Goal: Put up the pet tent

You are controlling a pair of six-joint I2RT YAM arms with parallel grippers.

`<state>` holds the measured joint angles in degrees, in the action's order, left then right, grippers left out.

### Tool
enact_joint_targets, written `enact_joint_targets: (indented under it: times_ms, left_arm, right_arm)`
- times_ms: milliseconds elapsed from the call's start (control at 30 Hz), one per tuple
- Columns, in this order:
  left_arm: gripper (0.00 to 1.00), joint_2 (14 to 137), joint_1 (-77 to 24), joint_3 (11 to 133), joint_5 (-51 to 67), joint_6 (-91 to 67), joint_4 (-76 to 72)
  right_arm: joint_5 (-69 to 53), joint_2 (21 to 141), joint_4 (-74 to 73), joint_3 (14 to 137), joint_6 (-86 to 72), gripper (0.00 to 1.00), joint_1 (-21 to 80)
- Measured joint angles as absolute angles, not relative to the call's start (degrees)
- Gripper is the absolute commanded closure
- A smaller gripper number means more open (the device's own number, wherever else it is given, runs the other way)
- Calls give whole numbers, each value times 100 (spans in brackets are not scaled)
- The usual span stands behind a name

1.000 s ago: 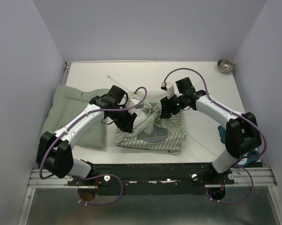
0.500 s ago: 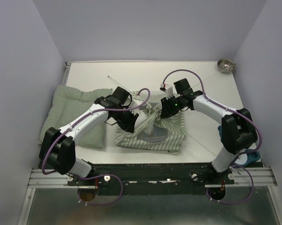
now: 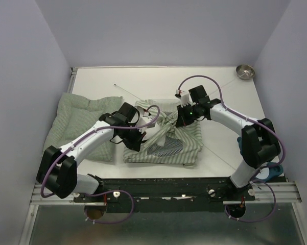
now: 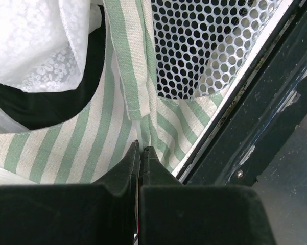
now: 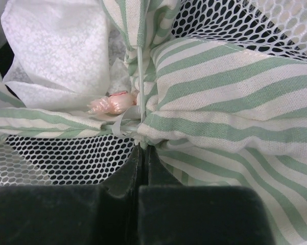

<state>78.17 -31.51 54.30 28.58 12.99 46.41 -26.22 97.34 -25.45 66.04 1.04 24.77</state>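
Observation:
The pet tent lies collapsed mid-table, green-and-white stripes with a grey mesh panel. My left gripper is at its left edge. In the left wrist view its jaws are shut, pinching a thin whitish pole that comes out of the striped fabric beside the mesh. My right gripper is at the bunched top right. There its jaws are shut on a thin whitish pole running up through the gathered stripes. A pink tag lies just left of the pole.
A green quilted cushion lies at the left, under my left arm. A metal bowl sits at the back right corner. Loose thin poles cross the table behind the tent. White lacy cloth shows inside the tent. The black rail marks the near edge.
Both grippers have shut on the tent. My left gripper has moved nearer and down to the tent's left edge, and the bunched fabric now lies flatter. The right arm has barely moved.

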Motion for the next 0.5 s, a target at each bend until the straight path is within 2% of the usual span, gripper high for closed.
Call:
enact_joint_targets:
  times_ms: [400,433,500]
  left_arm:
    - [100,7848,-3124,5419,2775,1345,4436]
    - [100,7870,-3124,5430,2770,1347,4425]
    - [100,7940,-3124,5485,2770,1350,4438]
  right_arm:
    - [-2383,9393,-2316,6469,-353,99,2001]
    - [-2453,9393,-2296,6449,-333,95,1975]
    - [-2672,9395,-2300,6403,-266,81,1957]
